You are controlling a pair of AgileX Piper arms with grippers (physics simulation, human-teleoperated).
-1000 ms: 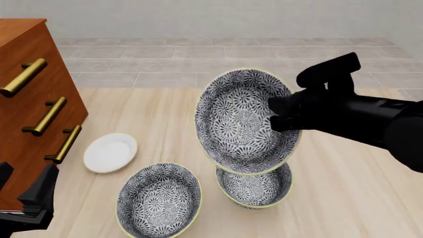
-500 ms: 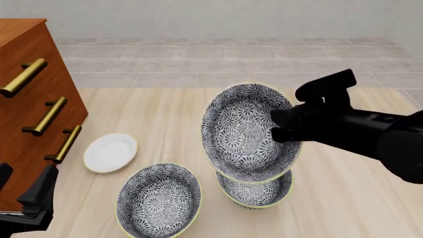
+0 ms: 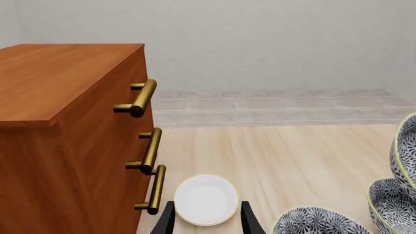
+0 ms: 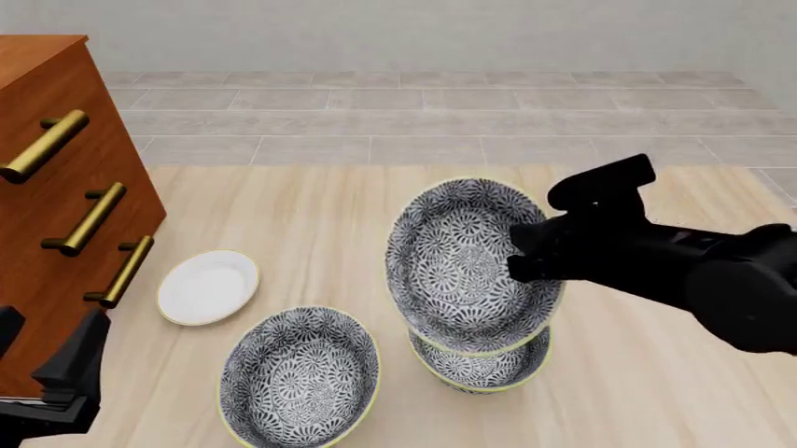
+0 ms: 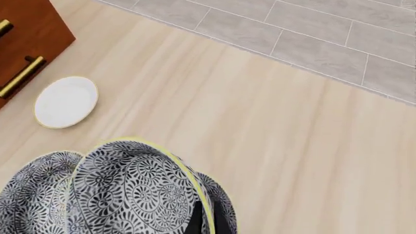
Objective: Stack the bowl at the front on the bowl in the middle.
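The bowl at the front [image 4: 464,266], blue-and-white floral with a pale yellow rim, hangs tilted, its inside turned toward the camera. My right gripper [image 4: 529,254] is shut on its right rim. In the right wrist view this bowl [image 5: 130,195] fills the lower part, with a dark fingertip [image 5: 197,220] on its rim. Directly beneath stands the bowl in the middle [image 4: 488,366], upright on the table; the held bowl's lower edge overlaps its rim, and I cannot tell whether they touch. My left gripper [image 3: 206,225] is open, low beside the cabinet, holding nothing.
A third matching bowl [image 4: 299,378] stands at the front left. A small white plate [image 4: 208,287] lies left of the bowls. A wooden drawer cabinet [image 4: 50,187] with brass handles [image 4: 93,217] fills the left side. Grey floor tiles lie beyond the table's far edge.
My right gripper has come down with the held bowl, bringing it close over the bowl underneath. The left arm has not moved.
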